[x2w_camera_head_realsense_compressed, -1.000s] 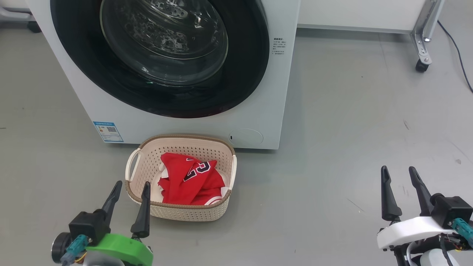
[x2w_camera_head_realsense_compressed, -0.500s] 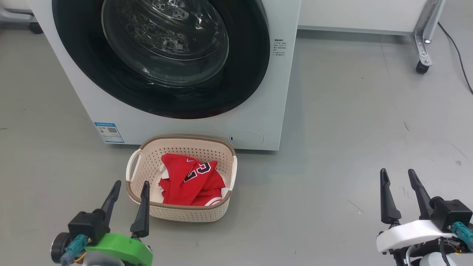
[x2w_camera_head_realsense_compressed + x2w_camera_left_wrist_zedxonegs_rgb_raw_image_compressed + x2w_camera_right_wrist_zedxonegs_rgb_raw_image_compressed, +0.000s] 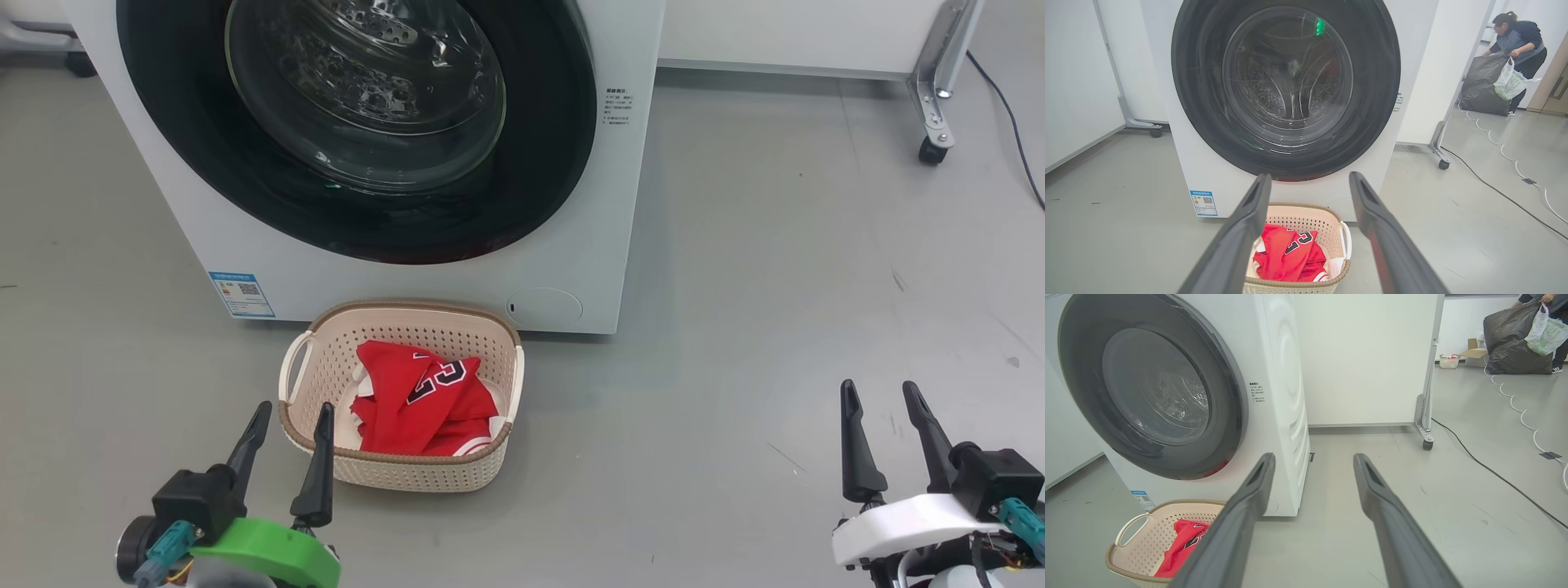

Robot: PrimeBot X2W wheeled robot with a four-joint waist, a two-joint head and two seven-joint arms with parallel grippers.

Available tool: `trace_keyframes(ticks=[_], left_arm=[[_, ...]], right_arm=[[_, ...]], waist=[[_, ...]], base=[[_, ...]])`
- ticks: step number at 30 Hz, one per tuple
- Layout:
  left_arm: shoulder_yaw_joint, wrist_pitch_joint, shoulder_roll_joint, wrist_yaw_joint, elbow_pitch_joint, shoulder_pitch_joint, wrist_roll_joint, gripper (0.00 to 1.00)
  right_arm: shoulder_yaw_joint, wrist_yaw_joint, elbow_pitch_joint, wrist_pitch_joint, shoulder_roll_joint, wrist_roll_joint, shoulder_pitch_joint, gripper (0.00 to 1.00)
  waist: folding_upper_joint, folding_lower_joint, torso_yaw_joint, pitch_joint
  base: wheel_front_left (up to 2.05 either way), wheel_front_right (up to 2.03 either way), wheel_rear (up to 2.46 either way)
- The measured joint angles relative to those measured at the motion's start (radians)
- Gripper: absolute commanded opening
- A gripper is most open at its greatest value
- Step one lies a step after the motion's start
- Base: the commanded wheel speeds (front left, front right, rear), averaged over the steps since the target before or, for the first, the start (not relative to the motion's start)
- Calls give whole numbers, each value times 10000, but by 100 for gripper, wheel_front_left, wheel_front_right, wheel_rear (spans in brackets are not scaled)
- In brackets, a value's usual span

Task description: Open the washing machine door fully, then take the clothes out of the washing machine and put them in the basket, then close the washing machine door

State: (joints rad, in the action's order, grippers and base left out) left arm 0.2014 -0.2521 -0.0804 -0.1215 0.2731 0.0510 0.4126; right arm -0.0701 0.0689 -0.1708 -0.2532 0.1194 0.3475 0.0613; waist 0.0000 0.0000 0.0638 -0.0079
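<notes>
The white washing machine (image 3: 571, 245) (image 3: 1412, 61) (image 3: 1286, 396) stands ahead with its black-rimmed washing machine door (image 3: 522, 188) (image 3: 1372, 102) (image 3: 1229, 408) shut flat against the front. Through its glass the steel drum looks bare. On the floor before it sits the cream basket (image 3: 408, 474) (image 3: 1298, 214) (image 3: 1139, 531) holding the red clothes (image 3: 416, 400) (image 3: 1286, 257) (image 3: 1180, 547). My left gripper (image 3: 292, 415) (image 3: 1309, 179) hangs open at the basket's near-left corner. My right gripper (image 3: 880, 394) (image 3: 1314, 459) is open above bare floor, far right of the basket.
A white partition on a wheeled metal foot (image 3: 935, 114) (image 3: 1425, 428) stands right of the washer. A cable (image 3: 1494, 188) (image 3: 1494, 473) trails over the grey floor on the right. A person (image 3: 1519, 41) handles a dark bag (image 3: 1515, 339) in the far right background.
Both grippers have sunk slightly lower in the head view, staying open. The washer and basket also sit a few pixels lower, so the camera has shifted a little.
</notes>
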Motion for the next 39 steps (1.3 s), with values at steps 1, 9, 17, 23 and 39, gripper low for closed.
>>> trace_keyframes(ticks=[1,9,17,23,39], left_arm=[[-2,0,-2,-2,-12,-1,13,100],[270,0,-54,-40,-155,-7,286,100],[320,0,-104,-40,-171,-20,385,100],[368,0,-138,-42,-186,-108,472,100],[508,0,-293,-42,-184,-133,602,100]], right_arm=[[6,0,6,0,0,0,34,100],[17,4,12,0,-4,-59,78,100],[19,19,12,0,-4,-157,81,100],[33,82,12,0,-2,-159,87,100],[29,92,12,0,-6,-226,98,100]], waist=[[0,0,5,-1],[0,0,52,-12],[0,0,84,-43],[0,0,108,-64],[0,0,122,-65]], base=[[0,0,0],[0,0,0],[0,0,0],[0,0,0],[0,0,0]])
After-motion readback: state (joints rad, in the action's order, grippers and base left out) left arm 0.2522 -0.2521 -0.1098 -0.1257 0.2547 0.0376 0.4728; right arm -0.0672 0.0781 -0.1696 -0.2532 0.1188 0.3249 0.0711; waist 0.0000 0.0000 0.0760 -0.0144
